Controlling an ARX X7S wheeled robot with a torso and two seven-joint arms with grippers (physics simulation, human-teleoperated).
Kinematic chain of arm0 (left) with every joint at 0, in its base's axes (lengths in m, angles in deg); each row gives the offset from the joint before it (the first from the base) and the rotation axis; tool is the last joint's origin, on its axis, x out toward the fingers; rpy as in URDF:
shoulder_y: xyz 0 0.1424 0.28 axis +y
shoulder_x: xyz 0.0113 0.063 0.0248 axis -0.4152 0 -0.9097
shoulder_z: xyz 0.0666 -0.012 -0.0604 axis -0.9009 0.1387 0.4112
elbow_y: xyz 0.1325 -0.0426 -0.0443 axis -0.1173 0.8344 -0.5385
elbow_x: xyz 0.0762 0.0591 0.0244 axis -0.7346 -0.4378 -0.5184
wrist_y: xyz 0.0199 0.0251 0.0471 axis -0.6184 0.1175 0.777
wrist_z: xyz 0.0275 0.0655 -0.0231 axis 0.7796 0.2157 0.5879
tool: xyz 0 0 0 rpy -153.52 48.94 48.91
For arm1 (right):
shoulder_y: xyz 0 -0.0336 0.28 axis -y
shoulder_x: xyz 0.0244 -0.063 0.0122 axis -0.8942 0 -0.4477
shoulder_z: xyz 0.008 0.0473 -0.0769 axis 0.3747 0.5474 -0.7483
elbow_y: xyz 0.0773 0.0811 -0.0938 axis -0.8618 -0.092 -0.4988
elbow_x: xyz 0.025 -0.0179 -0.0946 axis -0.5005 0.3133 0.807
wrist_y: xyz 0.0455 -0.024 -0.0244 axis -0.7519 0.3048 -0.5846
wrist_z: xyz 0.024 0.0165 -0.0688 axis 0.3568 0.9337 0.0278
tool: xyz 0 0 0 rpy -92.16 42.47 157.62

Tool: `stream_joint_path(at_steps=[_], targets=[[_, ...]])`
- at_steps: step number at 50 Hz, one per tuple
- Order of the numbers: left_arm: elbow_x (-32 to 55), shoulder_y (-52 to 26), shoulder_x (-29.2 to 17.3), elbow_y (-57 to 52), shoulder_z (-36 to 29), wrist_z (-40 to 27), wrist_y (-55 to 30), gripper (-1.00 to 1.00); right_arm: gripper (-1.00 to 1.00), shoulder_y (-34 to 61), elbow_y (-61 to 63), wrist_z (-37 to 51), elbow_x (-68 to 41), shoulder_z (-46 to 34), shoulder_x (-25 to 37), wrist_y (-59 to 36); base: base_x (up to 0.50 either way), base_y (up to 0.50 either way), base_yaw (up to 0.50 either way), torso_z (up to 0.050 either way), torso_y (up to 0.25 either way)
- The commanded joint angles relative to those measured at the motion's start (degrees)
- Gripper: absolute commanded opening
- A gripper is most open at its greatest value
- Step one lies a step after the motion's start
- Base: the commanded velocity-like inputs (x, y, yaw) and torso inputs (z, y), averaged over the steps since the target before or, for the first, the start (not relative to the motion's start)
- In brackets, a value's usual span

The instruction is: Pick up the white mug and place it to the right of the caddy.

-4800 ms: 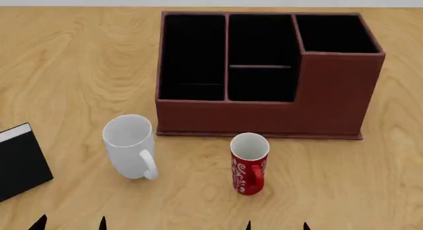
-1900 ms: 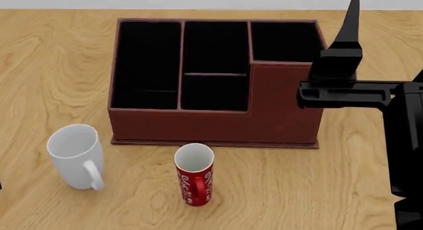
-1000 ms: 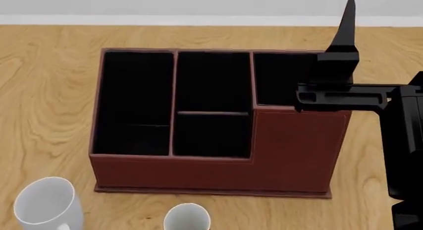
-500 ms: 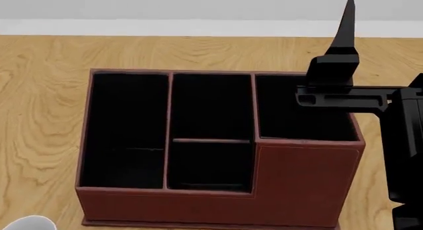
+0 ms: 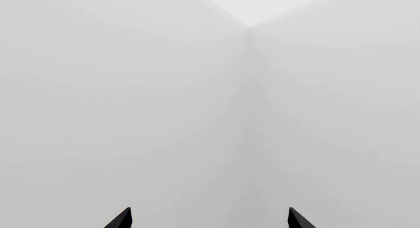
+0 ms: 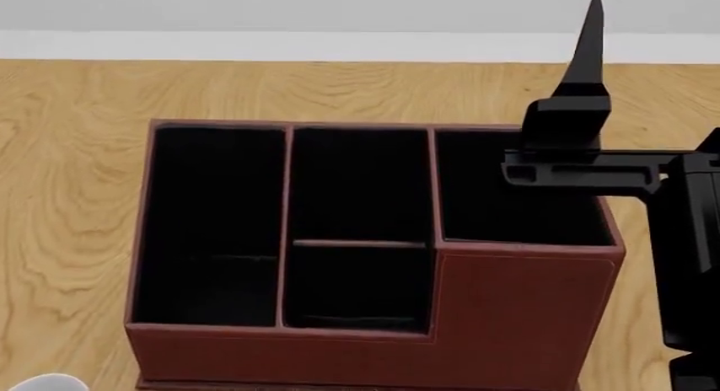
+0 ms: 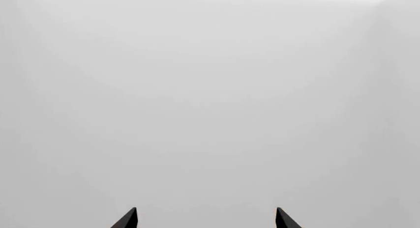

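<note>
The caddy (image 6: pixel 507 315), reddish-brown with black-lined compartments, fills the middle of the head view. Only a sliver of the white mug's rim (image 6: pixel 40 382) shows at the bottom left corner, left of the caddy's front. My right gripper (image 6: pixel 593 20) points straight up above the caddy's back right compartment, seen side-on. In the right wrist view it (image 7: pixel 206 219) is open and empty, facing a blank grey wall. My left gripper (image 5: pixel 208 219) is open and empty, also facing blank wall, and is out of the head view.
The wooden table (image 6: pixel 79 155) runs back to a white skirting and grey wall (image 6: pixel 282 45). My right arm's black body (image 6: pixel 686 265) stands over the table to the right of the caddy. The red mug is out of view.
The head view has tilted up, so the caddy slid down the picture and the red mug dropped past the bottom edge, the white one almost. The right arm came up at the right and holds still.
</note>
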Motion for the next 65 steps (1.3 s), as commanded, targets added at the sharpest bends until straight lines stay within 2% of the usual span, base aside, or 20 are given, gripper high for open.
stream_joint_path(at_steps=[1, 12, 22, 40, 65], targets=[[0.1, 0.2, 0.1, -0.9, -0.2, 1.6, -0.1, 1.0, 1.0, -0.2, 0.3, 0.2, -0.8, 0.5, 0.0, -0.2, 0.0, 0.0, 0.0, 0.0, -0.238], [-0.2, 0.9, 0.6, 0.3, 1.0, 1.1, 1.8, 1.0, 1.0, -0.3, -0.3, 0.5, -1.2, 0.2, 0.0, 0.4, 0.0, 0.0, 0.0, 0.0, -0.24], [-1.3, 0.7, 1.0, 0.3, -0.8, 0.8, 1.7, 1.0, 1.0, -0.7, -0.9, 0.5, -1.4, 0.2, 0.3, 1.5, 0.0, 0.0, 0.0, 0.0, -0.239], [-2.0, -0.1, 0.6, -0.6, -0.5, 2.6, 0.6, 1.0, 1.0, 0.9, 1.9, 1.3, -3.9, 2.2, 0.6, -2.5, 0.0, 0.0, 0.0, 0.0, -0.189], [-1.4, -0.2, 1.8, 0.0, 1.1, 3.8, 1.7, 1.0, 1.0, 2.2, 4.1, 3.1, -6.8, 3.0, 1.3, -5.4, 0.0, 0.0, 0.0, 0.0, -0.004]])
